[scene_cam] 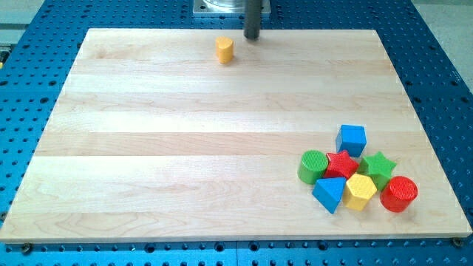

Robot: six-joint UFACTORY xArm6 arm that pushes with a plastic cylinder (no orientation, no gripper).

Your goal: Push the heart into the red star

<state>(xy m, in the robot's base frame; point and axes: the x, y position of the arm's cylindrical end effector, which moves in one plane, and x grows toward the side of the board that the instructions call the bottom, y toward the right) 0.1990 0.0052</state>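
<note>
A yellow heart block [225, 49] sits near the view's top, left of centre, on the wooden board [185, 148]. My tip [251, 37] stands just to the right of the heart and slightly above it in the view, a small gap apart. The red star [341, 164] lies far off at the view's lower right, in the middle of a cluster of blocks.
Around the red star are a blue cube [351, 139], a green cylinder [312, 165], a green star [378, 167], a blue triangle [329, 193], a yellow hexagon [360, 191] and a red cylinder [399, 193]. Blue perforated table surrounds the board.
</note>
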